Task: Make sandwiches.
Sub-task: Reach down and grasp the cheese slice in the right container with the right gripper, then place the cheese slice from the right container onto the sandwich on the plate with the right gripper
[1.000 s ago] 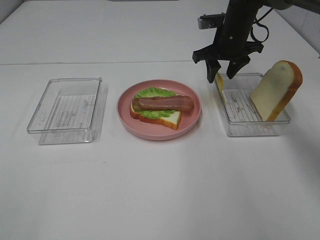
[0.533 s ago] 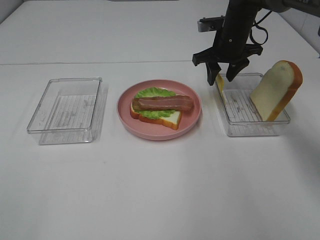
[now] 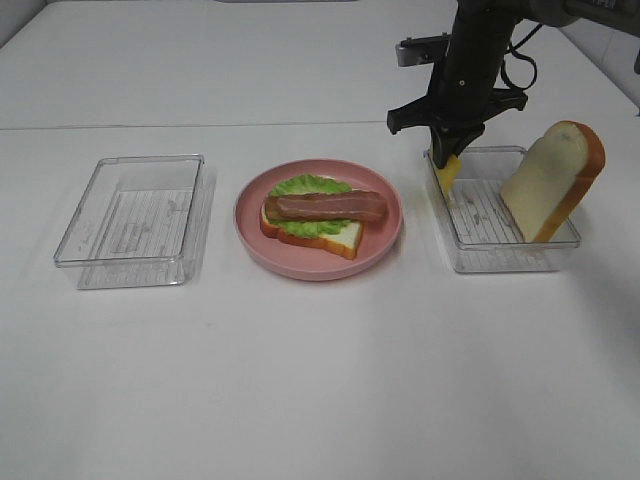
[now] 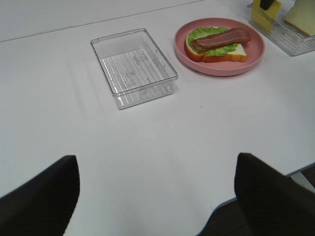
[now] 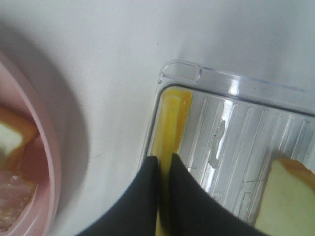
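Right hand tight on yellow cheese slice, upright inside clear tray.

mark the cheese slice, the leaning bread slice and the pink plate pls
cheese slice (image 5: 173,115): right wrist view, on its yellow edge, free end.
leaning bread slice (image 3: 545,180): exterior high view, on its white face.
pink plate (image 3: 243,215): exterior high view, on the bare left rim.
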